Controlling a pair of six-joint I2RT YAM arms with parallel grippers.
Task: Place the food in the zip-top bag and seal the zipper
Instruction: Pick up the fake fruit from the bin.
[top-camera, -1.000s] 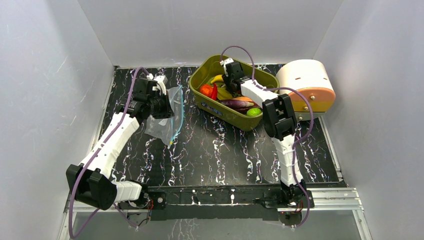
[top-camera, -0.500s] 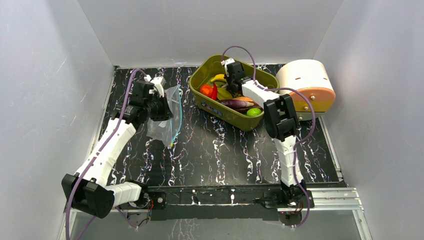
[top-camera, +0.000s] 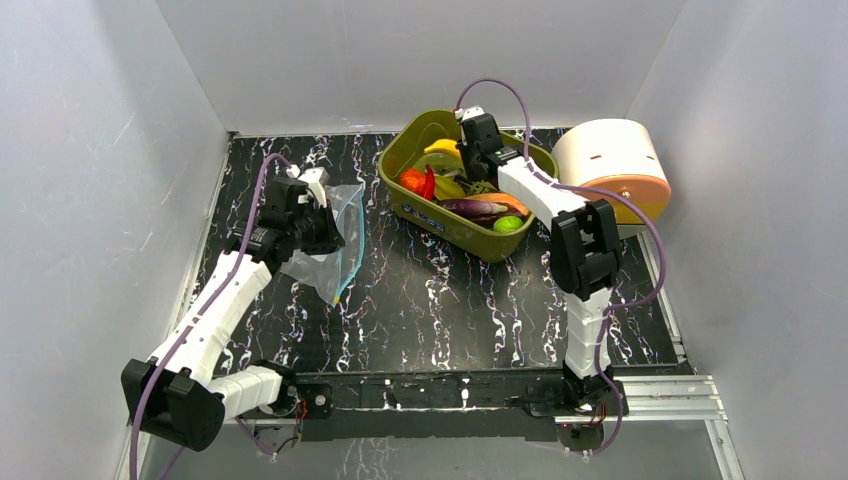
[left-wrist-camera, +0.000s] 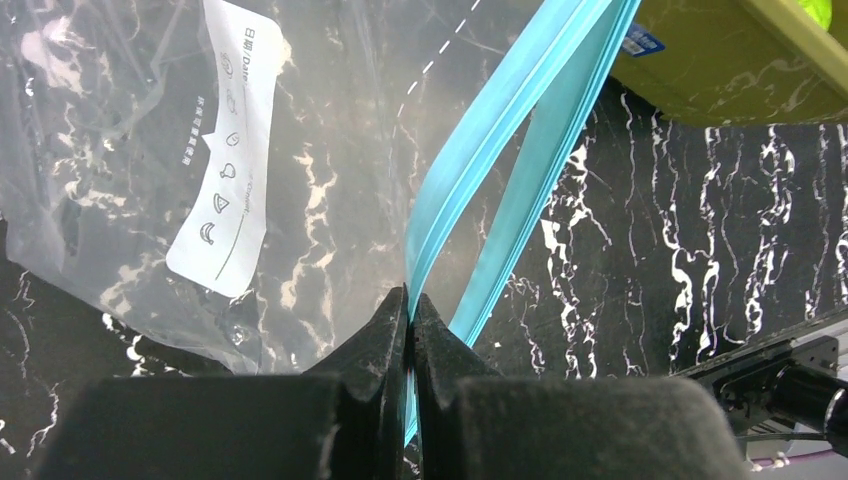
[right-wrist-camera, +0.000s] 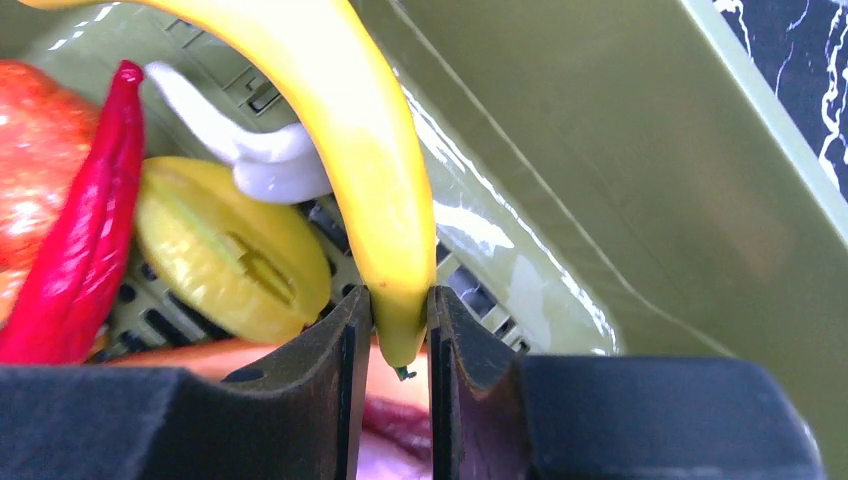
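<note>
Right pincer (right-wrist-camera: 400, 312) is closed on the stem tip of the yellow banana (right-wrist-camera: 370, 130), jaws pinching it from both sides inside the olive tub (right-wrist-camera: 650, 200). Left pincer (left-wrist-camera: 410, 298) is clamped tight on the teal zipper (left-wrist-camera: 520, 120) of the zip-top bag (left-wrist-camera: 330, 150), strip caught between the tips.

Surface: black tabletop (top-camera: 450, 290) with white marble veins. Plain white walls (top-camera: 400, 60) on three sides. Metal rail (top-camera: 660, 395) along the near edge by the arm bases. Round cream drum (top-camera: 612, 170) with a pink-orange rim sits to the right of the right pincer, just past the tub; touching it or not, cannot tell.

Banana: smooth, glossy, curved, runs up and away from the right pincer's tips, over the other food. Left of those tips are the red chili (right-wrist-camera: 80, 220), the red-orange tomato (right-wrist-camera: 25, 150) and a yellow-green ribbed fruit (right-wrist-camera: 225, 250) on the tub's slotted floor. White piece (right-wrist-camera: 250, 160) lies behind the banana. Orange carrot (right-wrist-camera: 200, 355) is just under the fingers, mostly hidden. Top view: dark eggplant (top-camera: 475, 208) and green fruit (top-camera: 508, 224) at the tub's near end, closer to the arm base than the pincer.

Bag: clear, crinkled, with a white printed label (left-wrist-camera: 225, 150), spreading ahead and left of the left pincer. Mouth is parted, two teal strips diverging from the grip. Bag is well left of the right pincer, outside the tub.
</note>
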